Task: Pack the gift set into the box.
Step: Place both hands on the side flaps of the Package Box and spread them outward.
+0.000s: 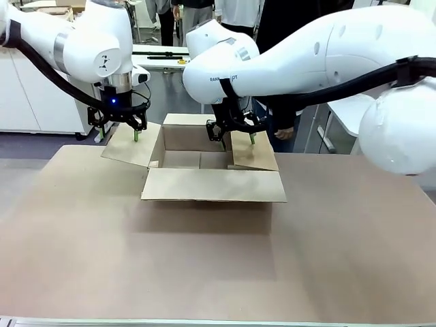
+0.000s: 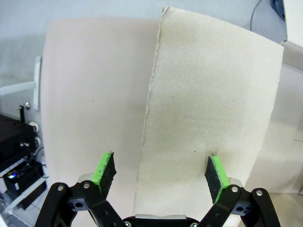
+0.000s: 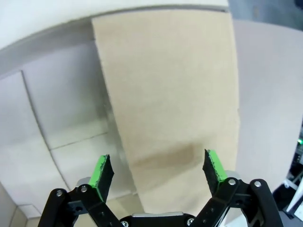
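Observation:
The box, a brown cardboard carton, stands open at the middle of the table's far edge with its four flaps spread; its inside looks empty. My left gripper hangs open over the box's left flap, one finger on either side of the flap's edge in the left wrist view. My right gripper is open above the right flap, straddling that flap's inner edge, with the box floor beside it. Nothing is held by either gripper. The gift set is out of view.
A brown sheet covers the table, with wide bare room in front of the box. A person in dark clothes stands at the far side behind the right arm. White cabinets stand at the back left.

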`<move>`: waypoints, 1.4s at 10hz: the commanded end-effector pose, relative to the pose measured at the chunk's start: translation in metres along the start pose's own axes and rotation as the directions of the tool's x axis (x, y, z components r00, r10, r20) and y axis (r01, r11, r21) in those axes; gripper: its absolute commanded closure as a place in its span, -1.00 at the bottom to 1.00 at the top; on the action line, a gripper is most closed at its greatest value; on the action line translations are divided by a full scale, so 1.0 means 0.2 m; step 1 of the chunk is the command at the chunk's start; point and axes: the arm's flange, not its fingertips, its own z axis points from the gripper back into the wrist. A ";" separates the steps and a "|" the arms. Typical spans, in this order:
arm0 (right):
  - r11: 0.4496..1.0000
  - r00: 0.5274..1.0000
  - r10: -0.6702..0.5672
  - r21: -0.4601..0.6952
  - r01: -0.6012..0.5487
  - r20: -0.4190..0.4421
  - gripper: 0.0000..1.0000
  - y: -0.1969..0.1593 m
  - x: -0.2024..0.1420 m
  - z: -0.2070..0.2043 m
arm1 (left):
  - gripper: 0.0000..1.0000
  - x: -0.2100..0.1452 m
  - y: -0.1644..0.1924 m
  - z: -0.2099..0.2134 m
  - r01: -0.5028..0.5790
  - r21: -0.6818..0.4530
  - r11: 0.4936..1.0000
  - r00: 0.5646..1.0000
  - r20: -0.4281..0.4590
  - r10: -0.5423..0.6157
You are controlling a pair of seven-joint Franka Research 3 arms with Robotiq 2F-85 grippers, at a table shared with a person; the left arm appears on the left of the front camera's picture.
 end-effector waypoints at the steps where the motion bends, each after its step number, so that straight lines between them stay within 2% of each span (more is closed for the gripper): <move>1: 0.996 1.000 -0.021 -0.082 0.020 -0.017 -1.00 -0.09 -0.06 0.00 | -1.00 0.00 0.01 0.00 -0.006 0.018 1.000 1.000 0.013 0.005; 3: 0.995 0.999 -0.031 -0.097 0.028 -0.028 -1.00 -0.17 -0.12 0.00 | -1.00 0.00 0.01 0.00 -0.006 0.018 1.000 1.000 0.013 0.005; 6: 0.995 0.997 -0.079 -0.067 0.079 0.007 -1.00 -0.25 -0.20 0.04 | -1.00 0.00 0.01 0.00 -0.006 0.018 1.000 1.000 0.013 0.005; 10: 0.988 0.989 -0.142 -0.071 0.139 -0.032 -1.00 -0.42 -0.34 0.01 | -1.00 0.00 0.01 0.00 -0.006 0.018 1.000 1.000 0.013 0.005; 14: 0.970 0.973 -0.231 -0.077 0.231 0.011 -1.00 -0.59 -0.44 0.07 | -1.00 0.00 0.01 0.00 -0.006 0.018 1.000 1.000 0.013 0.005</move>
